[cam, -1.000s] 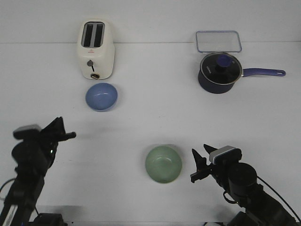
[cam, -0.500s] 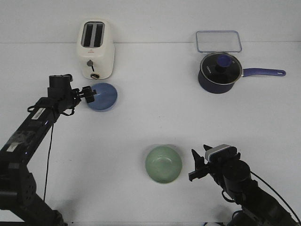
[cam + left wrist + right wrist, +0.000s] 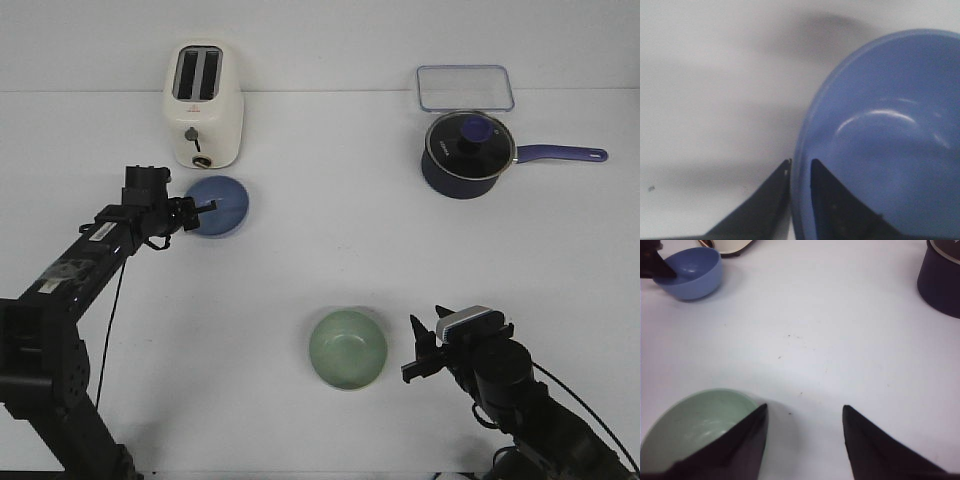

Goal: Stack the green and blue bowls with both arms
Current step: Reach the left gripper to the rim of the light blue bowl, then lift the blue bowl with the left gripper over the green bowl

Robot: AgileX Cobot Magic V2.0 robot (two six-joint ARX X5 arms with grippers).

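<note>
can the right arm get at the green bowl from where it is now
Probably yes. The right gripper sits just beside the green bowl with its jaws open, and only bare table lies between them. In the right wrist view the bowl already lies next to one jaw.

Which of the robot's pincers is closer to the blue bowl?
The left pincer: its tips straddle the blue bowl rim. The right pincer sits far away, beside the green bowl.
</note>
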